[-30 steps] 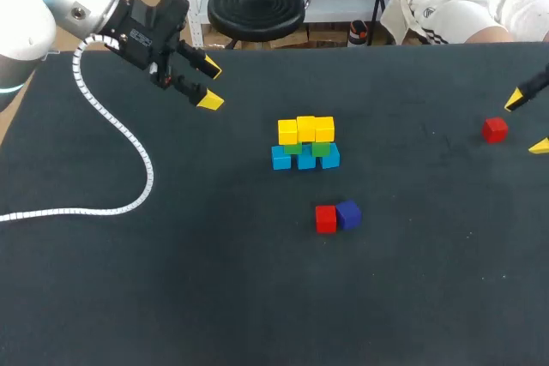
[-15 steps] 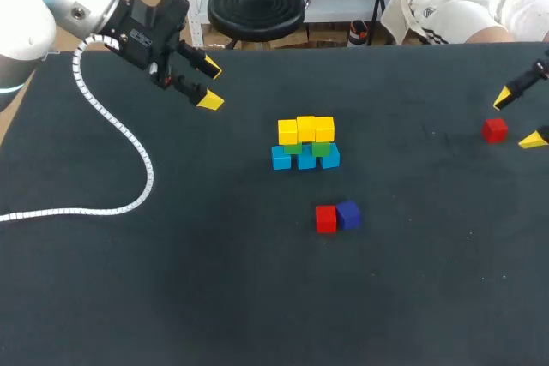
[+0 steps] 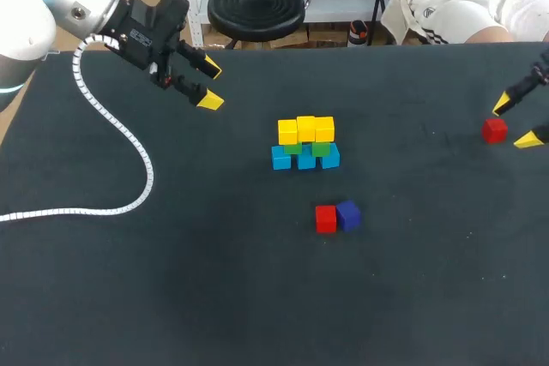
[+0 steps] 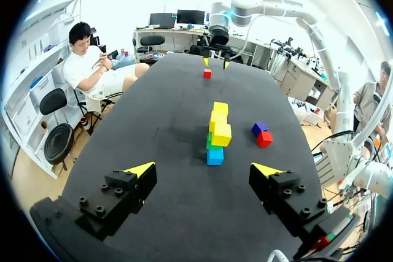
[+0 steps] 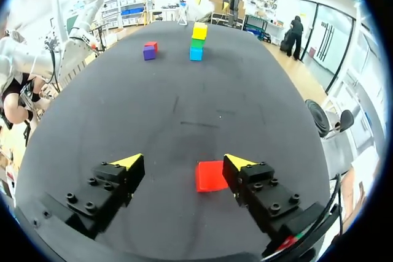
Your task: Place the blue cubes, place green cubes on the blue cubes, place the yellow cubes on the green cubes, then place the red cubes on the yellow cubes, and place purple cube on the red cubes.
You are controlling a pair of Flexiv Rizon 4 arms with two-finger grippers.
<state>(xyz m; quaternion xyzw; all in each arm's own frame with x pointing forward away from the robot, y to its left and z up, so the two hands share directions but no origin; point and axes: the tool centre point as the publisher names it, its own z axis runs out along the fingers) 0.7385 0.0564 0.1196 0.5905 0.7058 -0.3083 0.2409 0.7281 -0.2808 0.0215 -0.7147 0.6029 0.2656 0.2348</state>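
- black table: the work surface, and everything below sits on or over it.
- left arm: a grey and white body that comes in at the far left corner. a white coiled cable trails from it across the tabletop.
- left gripper: it hangs over the far left part of the table, well apart from every cube. its fingers are spread wide with nothing between them. in its own wrist view the left gripper faces the stack well ahead.
- right gripper: it is at the right edge of the table with its fingers spread, one yellow tip on each side of the lone red cube. in its own wrist view the right gripper has that lone red cube on the table between the tips, closer to one finger. i cannot tell whether that finger touches it.
- stack, mid-table:
  - three blue cubes sit in a row on the table.
  - two green cubes rest on the blue row.
  - three yellow cubes lie on top, slightly uneven.
- loose pair, nearer than the stack: a second red cube and a purple cube are side by side and touching.
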